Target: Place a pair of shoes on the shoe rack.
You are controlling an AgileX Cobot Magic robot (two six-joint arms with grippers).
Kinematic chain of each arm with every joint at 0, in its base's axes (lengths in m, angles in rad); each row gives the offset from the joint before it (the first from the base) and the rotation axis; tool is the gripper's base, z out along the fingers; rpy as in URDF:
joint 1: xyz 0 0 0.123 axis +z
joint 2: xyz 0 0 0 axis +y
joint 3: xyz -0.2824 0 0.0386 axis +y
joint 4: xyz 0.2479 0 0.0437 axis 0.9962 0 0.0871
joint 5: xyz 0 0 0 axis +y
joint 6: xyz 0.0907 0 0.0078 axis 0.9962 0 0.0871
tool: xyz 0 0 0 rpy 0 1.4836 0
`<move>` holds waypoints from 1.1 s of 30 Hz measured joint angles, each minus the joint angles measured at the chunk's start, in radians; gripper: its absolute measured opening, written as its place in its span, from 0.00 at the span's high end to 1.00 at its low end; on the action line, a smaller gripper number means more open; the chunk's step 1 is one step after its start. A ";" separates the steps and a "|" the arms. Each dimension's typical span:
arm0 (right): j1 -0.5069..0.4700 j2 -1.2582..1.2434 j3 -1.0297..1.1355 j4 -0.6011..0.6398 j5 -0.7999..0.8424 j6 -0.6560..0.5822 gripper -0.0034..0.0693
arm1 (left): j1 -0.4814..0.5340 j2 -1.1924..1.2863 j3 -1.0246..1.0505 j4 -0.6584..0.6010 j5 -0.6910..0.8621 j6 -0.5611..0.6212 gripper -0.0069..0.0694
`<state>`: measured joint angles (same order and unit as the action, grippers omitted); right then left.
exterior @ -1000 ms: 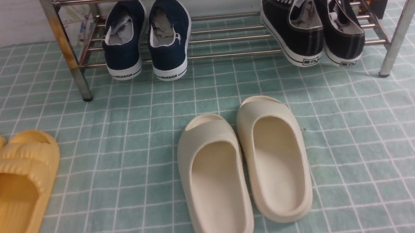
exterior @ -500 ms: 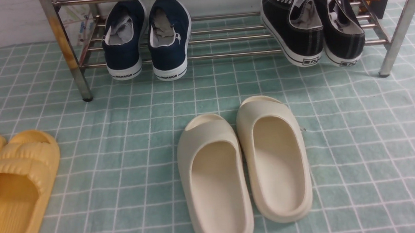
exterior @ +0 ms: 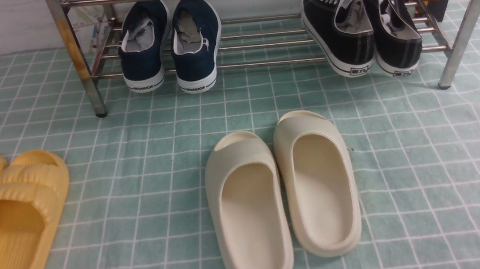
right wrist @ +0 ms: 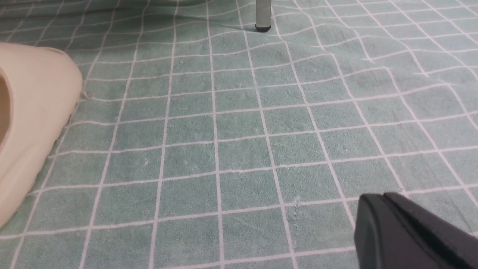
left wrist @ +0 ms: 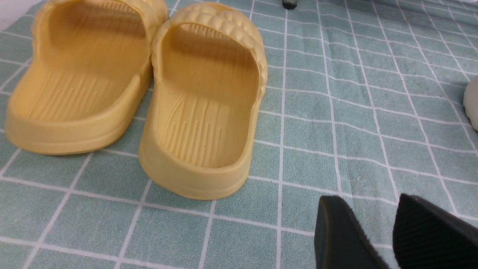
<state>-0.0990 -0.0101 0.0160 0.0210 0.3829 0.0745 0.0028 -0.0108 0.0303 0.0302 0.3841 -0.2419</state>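
- Front view: the rack [exterior: 465, 24] is the biggest thing, shiny chrome with thin bars and tube legs, standing at the far edge of a green checked cloth [exterior: 426, 168].
- Sneakers [exterior: 360, 28]: the black pair sits on the lower shelf at the rack's right end, heels toward the camera and hanging a little past the front bar. Black canvas, white laces, white soles with a stripe, grey lining; the two touch, the right one leaning slightly against its mate.
- Judged from that, the placing looks done and what is left is to pull back; doing it well means keeping both arms low and clear of the rack legs and the slides, so nothing is nudged.
- If the pair needs tidying, a light push on the heels toward the back bars would seat them fully; the bars are thin, so a sole could catch between them.
- Navy shoes [exterior: 168, 48] sit at the rack's left end, well apart from the sneakers.
- Cream slides [exterior: 282, 192] lie mid-cloth, yellow slides [exterior: 12, 220] at the left.
- Left gripper [left wrist: 392, 231]: jaws apart, holding nothing, near the yellow slides.
- Right gripper [right wrist: 407, 231]: jaws pressed together, holding nothing, over bare cloth.
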 joint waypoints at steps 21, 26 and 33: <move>0.000 0.000 0.000 0.000 0.001 0.000 0.92 | 0.000 0.000 0.000 0.000 0.000 0.000 0.60; 0.000 0.000 0.000 0.000 0.001 0.000 0.91 | 0.000 0.000 0.000 0.000 0.000 0.000 0.60; 0.000 0.000 0.000 0.000 0.002 0.000 0.91 | 0.000 0.000 0.000 0.000 0.000 0.000 0.60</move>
<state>-0.0990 -0.0101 0.0160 0.0210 0.3847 0.0745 0.0028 -0.0108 0.0303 0.0302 0.3841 -0.2419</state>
